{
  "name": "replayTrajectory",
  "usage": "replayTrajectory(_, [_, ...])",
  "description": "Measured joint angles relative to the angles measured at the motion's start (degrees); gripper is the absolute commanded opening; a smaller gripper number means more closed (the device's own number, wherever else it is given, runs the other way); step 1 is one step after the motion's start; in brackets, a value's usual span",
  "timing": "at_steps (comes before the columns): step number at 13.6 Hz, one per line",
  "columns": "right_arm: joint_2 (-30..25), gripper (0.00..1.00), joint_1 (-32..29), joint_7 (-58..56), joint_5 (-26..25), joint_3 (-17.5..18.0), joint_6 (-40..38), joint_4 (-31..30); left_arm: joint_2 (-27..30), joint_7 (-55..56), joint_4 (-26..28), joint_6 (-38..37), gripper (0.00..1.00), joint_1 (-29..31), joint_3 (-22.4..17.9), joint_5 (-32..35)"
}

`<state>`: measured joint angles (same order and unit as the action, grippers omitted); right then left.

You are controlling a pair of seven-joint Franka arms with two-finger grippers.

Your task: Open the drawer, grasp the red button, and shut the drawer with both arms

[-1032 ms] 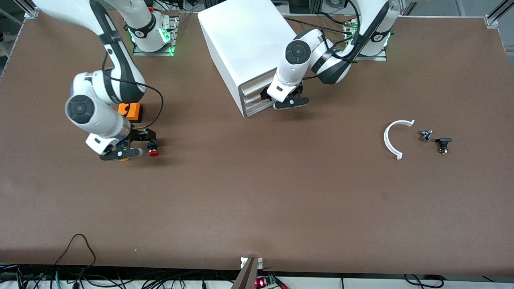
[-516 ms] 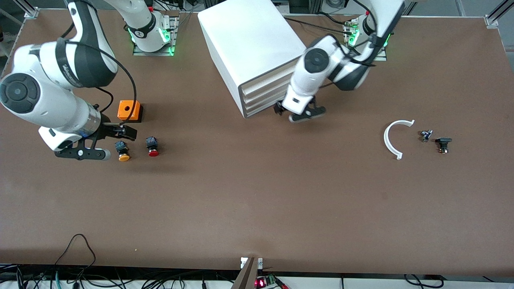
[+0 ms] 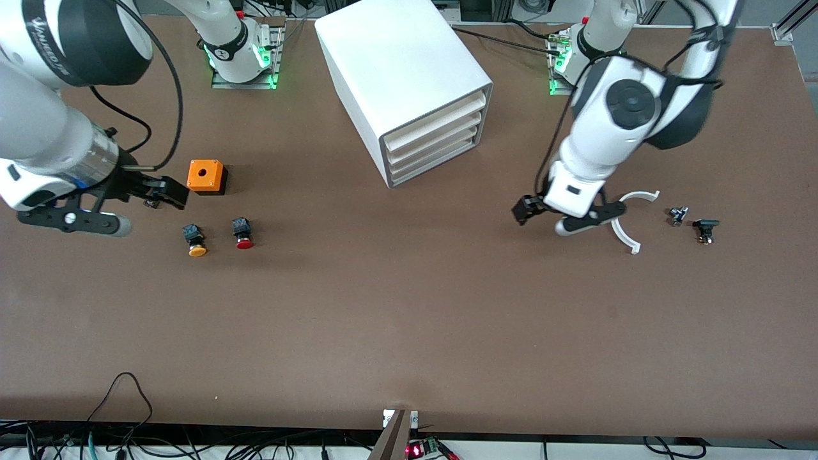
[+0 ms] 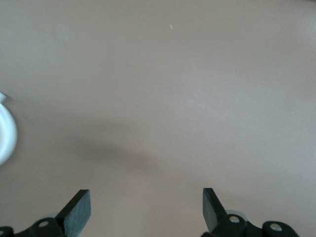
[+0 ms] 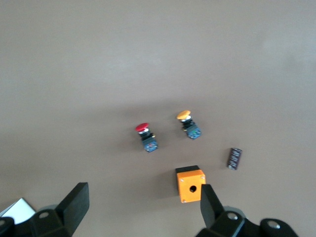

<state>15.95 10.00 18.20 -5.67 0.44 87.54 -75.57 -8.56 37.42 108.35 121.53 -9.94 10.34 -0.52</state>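
Note:
The white cabinet (image 3: 402, 70) stands near the robots' bases, and its lowest drawer (image 3: 438, 161) sits flush with the two above it. The red-capped button (image 3: 243, 233) (image 5: 146, 137) lies on the table toward the right arm's end, with nothing gripping it. My right gripper (image 3: 148, 212) (image 5: 143, 202) hangs open and empty, over the table beside the orange box and off to one side of the button. My left gripper (image 3: 542, 220) (image 4: 146, 202) is open and empty too, over bare table between the cabinet and a white arc.
A yellow-capped button (image 3: 195, 241) (image 5: 189, 124) lies beside the red one. An orange box with a hole (image 3: 206, 177) (image 5: 190, 183) and a small black part (image 5: 235, 158) sit close by. The white arc (image 3: 625, 220) (image 4: 6, 133) and two small dark parts (image 3: 677, 215) (image 3: 705, 229) lie toward the left arm's end.
The left gripper left the drawer fronts and swung out to the white arc. The right gripper rose off the buttons and drew back toward its end of the table. Both stayed open.

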Motion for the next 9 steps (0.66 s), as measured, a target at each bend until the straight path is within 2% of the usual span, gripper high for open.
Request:
replayTrajectory(5, [-0.82, 1.0, -6.55, -4.93, 0.0, -0.56, -0.51, -0.55, 2.7, -17.97, -14.19, -20.22, 1.0, 2.37, -4.67, 0.0])
replayTrajectory(7, [-2.66, 1.0, -8.2, -6.79, 0.01, -0.68, 0.91, -4.4, 3.34, -22.36, -18.93, -27.15, 1.0, 3.11, -5.82, 0.0])
replayTrajectory(9, [-5.58, 1.0, -9.23, -8.5, 0.01, -0.96, 3.01, -9.49, 3.72, -25.88, -21.31, -30.66, 1.0, 3.39, -7.43, 0.0])
